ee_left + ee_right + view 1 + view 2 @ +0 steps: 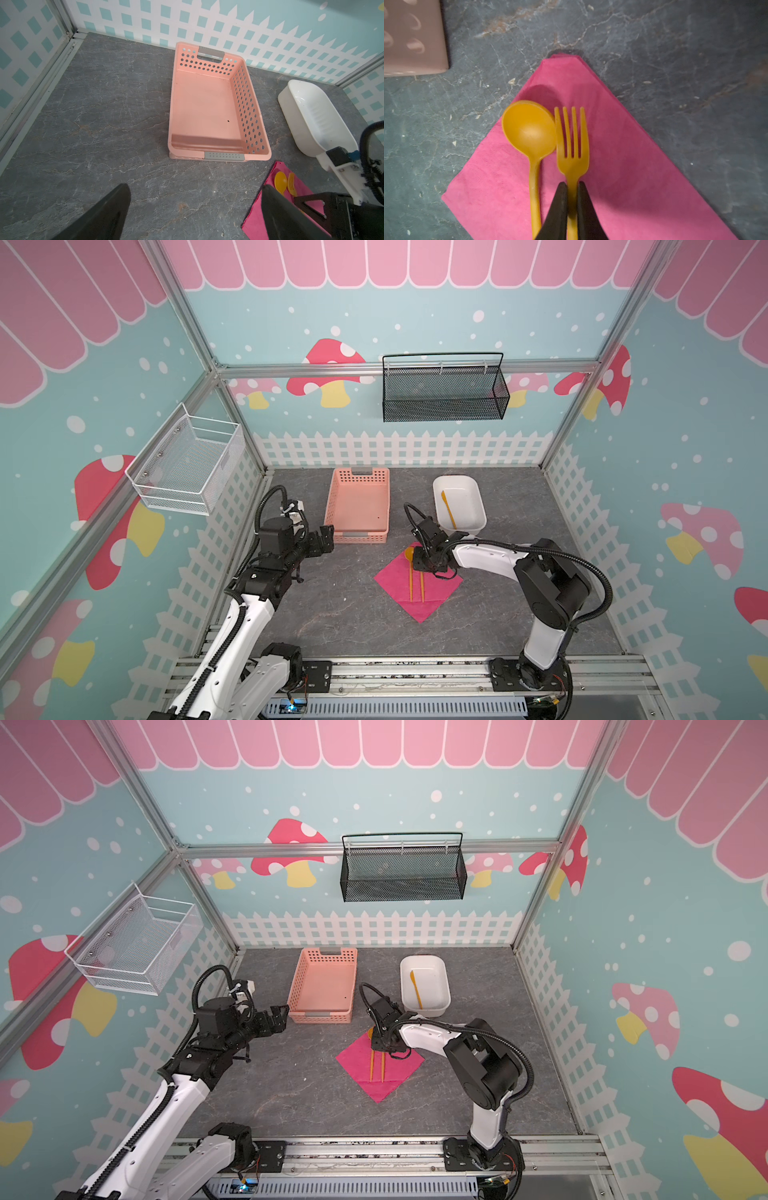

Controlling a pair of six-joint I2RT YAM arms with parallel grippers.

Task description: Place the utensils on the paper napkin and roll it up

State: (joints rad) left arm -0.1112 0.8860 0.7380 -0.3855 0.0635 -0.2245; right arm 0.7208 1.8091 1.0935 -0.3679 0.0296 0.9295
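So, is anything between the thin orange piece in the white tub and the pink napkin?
Only the white plastic tub's wall around the thin orange-yellow plastic piece. Then bare grey table up to the hot-pink paper napkin, where the right tool grips the orange-yellow fork.

The work surface is a grey, marble-patterned tabletop. A salmon-pink perforated plastic basket stands toward the rear of it, long axis running front to back, with a grey handle insert at each short end. A small dark speck lies on its floor. A white rectangular tub with rounded corners stands to the right of the basket, apart from it. A black mesh basket hangs on the aluminium crossbar of the rear wall. A white wire basket is mounted on the left wall frame. The walls carry printed mushrooms, white dots and a white picket fence. An aluminium rail runs along the front edge.
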